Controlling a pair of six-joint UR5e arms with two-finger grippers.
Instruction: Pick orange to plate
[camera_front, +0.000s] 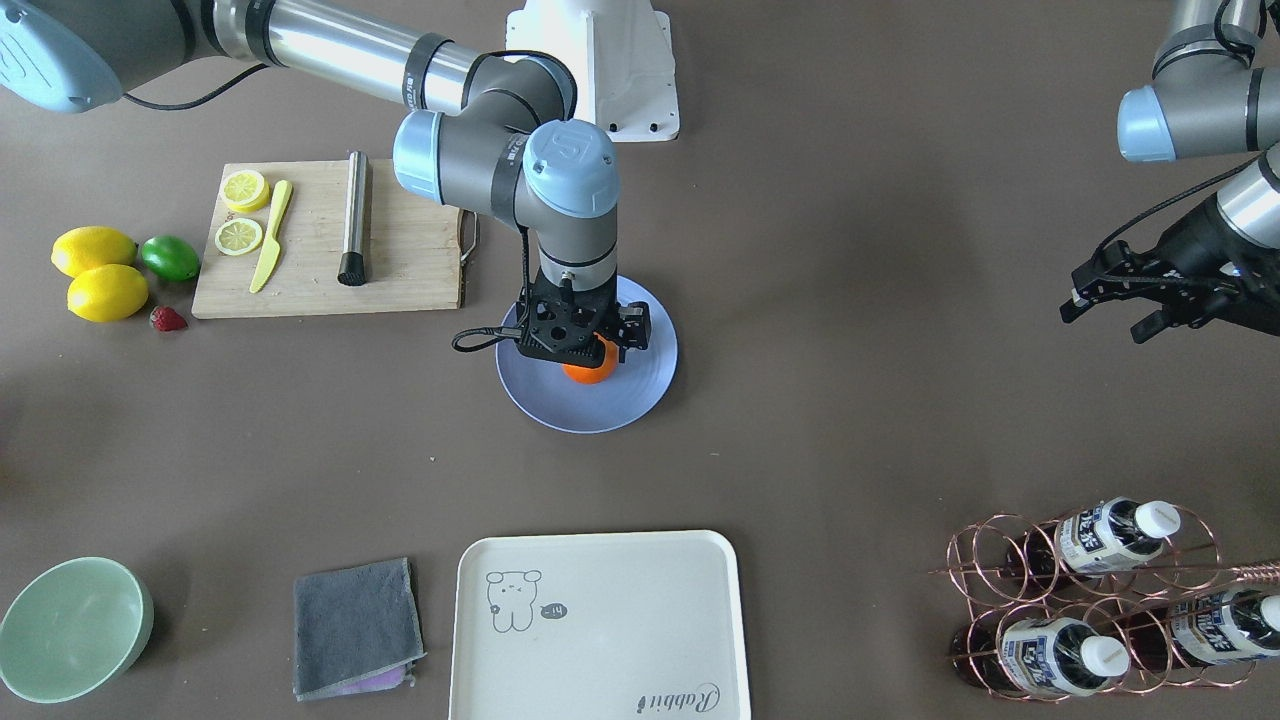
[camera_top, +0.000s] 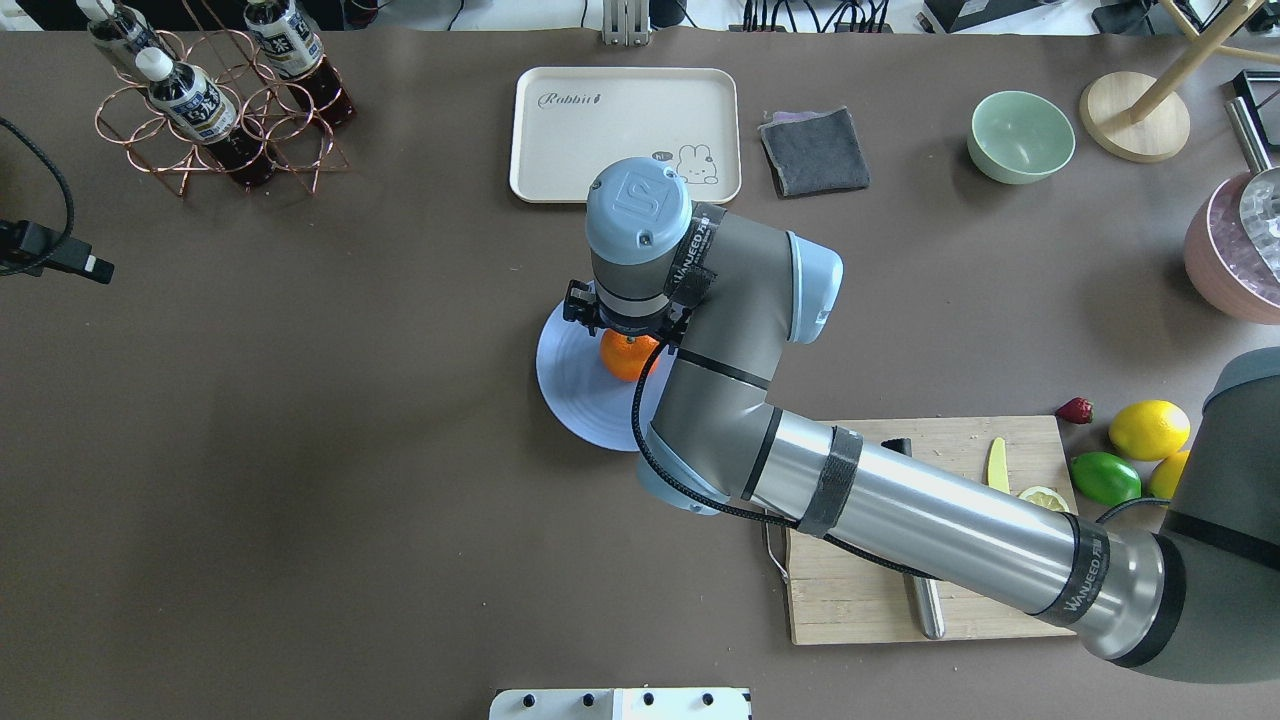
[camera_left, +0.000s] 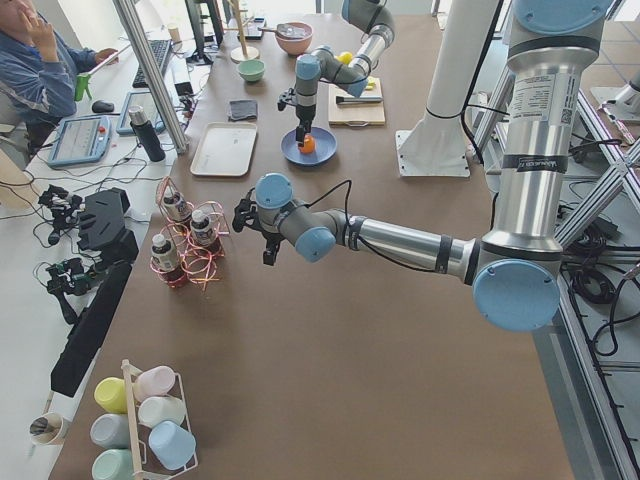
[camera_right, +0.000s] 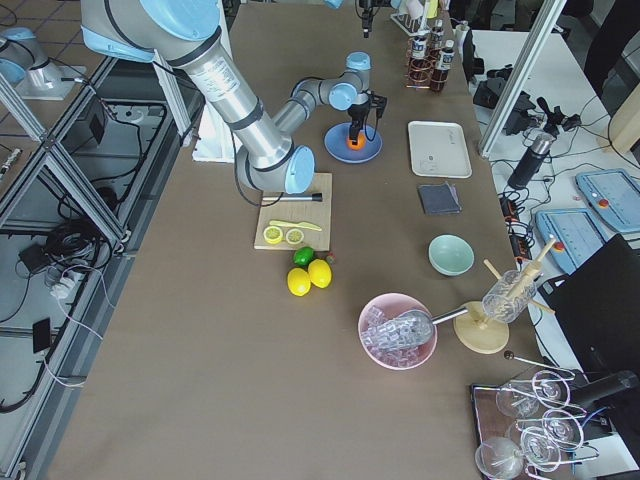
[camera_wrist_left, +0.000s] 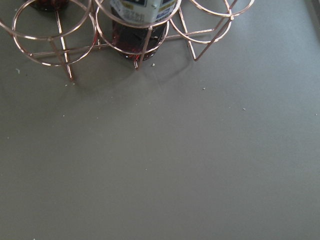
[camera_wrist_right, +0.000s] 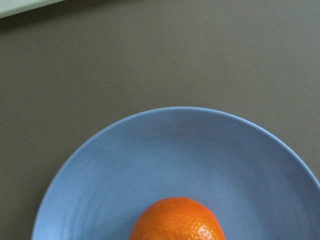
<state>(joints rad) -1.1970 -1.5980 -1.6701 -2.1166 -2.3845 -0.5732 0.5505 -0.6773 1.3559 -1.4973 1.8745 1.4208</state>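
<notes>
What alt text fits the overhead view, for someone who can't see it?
The right gripper is down on an orange over a blue plate, mid-table. A cream tray lies beyond; a wooden cutting board lies nearer the robot.

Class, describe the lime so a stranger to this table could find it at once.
Find the wooden cutting board. Off its short end sits a cluster of whole fruit. The lime is the only green one, beside the yellow lemons and a red strawberry.

Orange (camera_front: 590, 373) on plate (camera_front: 560, 402) (tray (camera_front: 600, 640) beyond, board (camera_front: 310, 265) beside).
</notes>
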